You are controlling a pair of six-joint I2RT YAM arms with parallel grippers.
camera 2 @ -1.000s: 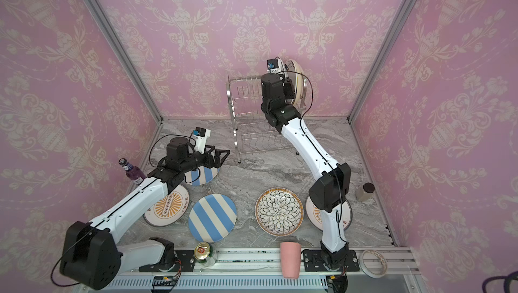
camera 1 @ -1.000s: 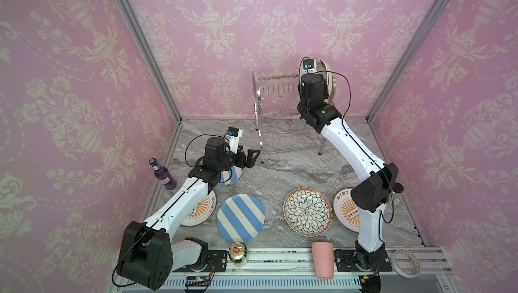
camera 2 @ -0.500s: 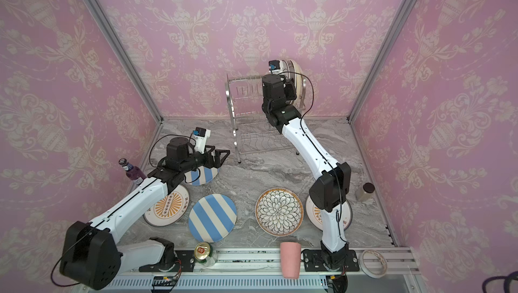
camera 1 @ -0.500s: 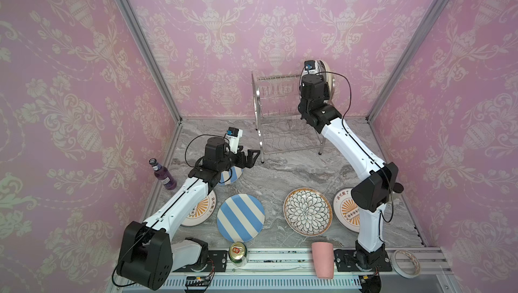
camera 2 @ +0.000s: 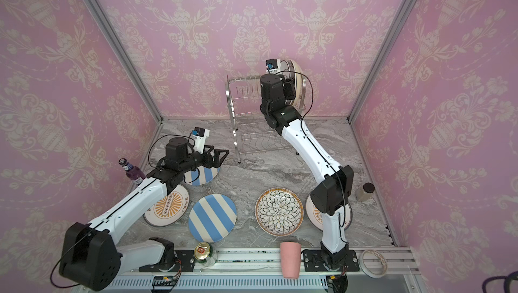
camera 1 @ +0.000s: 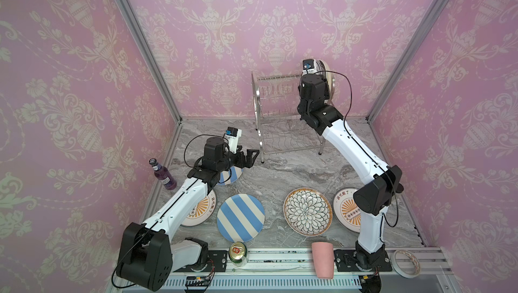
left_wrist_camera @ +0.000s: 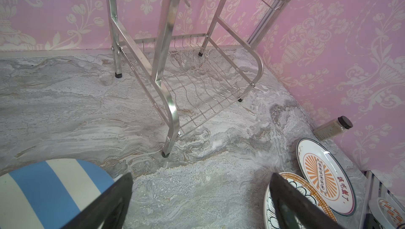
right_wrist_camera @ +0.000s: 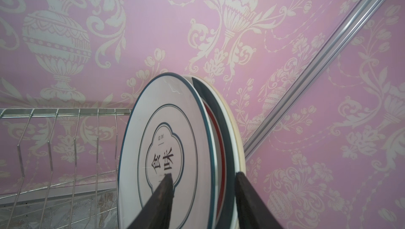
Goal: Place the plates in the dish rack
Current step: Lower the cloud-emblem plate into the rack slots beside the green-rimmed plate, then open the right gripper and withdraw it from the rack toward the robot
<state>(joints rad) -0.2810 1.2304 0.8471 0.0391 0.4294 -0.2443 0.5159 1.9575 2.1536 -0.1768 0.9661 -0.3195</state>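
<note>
At the right end of the upper tier of the shiny wire dish rack [camera 1: 286,141], plates stand on edge, a teal-rimmed plate [right_wrist_camera: 162,129] in front and a cream plate [right_wrist_camera: 238,138] behind. The right gripper [right_wrist_camera: 202,175] sits at their rims, jaws parted. Flat on the marble counter [camera 1: 294,171] lie a petal-patterned plate [camera 1: 307,210], two sunburst plates [camera 1: 344,210] and two striped plates [camera 1: 240,218]. The left gripper [left_wrist_camera: 201,175] hovers wide open by the farther striped one.

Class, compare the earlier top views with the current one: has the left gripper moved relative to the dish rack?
No. The left gripper sits where it was, jaws open, just left of the dish rack's front foot.
</note>
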